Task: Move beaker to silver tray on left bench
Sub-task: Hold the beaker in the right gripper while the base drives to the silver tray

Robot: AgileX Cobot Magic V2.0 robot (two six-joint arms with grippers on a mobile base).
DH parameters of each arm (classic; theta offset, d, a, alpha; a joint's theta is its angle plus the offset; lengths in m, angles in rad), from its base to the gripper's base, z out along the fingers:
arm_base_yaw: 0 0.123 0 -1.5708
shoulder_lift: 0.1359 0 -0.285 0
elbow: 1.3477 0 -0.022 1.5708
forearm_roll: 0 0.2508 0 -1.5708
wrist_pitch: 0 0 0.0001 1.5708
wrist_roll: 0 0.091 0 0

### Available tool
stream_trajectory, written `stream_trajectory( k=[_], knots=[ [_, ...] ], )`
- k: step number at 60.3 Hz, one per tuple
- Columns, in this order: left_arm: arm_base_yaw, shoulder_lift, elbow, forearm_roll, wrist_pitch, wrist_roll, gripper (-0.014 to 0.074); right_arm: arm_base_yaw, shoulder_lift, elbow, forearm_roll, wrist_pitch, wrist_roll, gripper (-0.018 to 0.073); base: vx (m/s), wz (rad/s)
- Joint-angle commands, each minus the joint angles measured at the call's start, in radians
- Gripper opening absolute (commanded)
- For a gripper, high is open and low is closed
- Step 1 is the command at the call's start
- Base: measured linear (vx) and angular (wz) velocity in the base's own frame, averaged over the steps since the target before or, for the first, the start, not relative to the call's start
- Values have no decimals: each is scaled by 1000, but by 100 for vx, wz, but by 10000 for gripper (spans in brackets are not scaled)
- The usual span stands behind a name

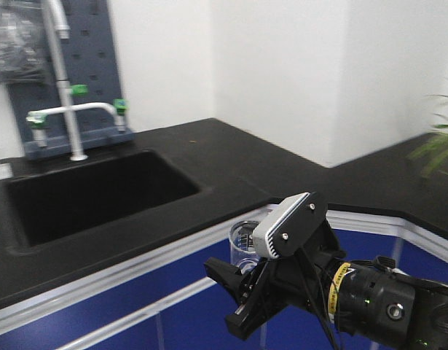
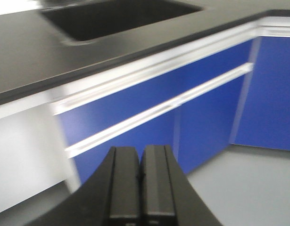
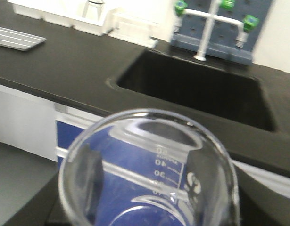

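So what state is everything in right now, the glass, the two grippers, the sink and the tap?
beaker: upright, looks empty, held off the bench.
right gripper: shut on the beaker.
left gripper: shut, holding nothing.
sink: no water visible.
faucet: not running.
silver tray: lying on the bench, visible part bare.

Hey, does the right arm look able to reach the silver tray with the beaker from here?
Probably not. The right gripper holds the beaker, and only bare bench lies between it and the tray, but the tray looks far off.
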Motion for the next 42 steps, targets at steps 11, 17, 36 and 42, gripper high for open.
stream_trajectory(
  k=[11,17,36,42],
  knots=[
    [-3,-7,19,-8,-79,0,1,0,-37,-31,20,-54,2,-13,14,65],
    [-3,-7,19,-8,-79,0,1,0,-37,-31,20,-54,2,-13,15,57],
    [-3,-7,19,-8,-79,0,1,0,-37,-31,20,-54,2,-13,16,61],
    [-3,-7,19,-8,-79,0,1,0,-37,-31,20,-54,2,-13,18,65]
  ],
)
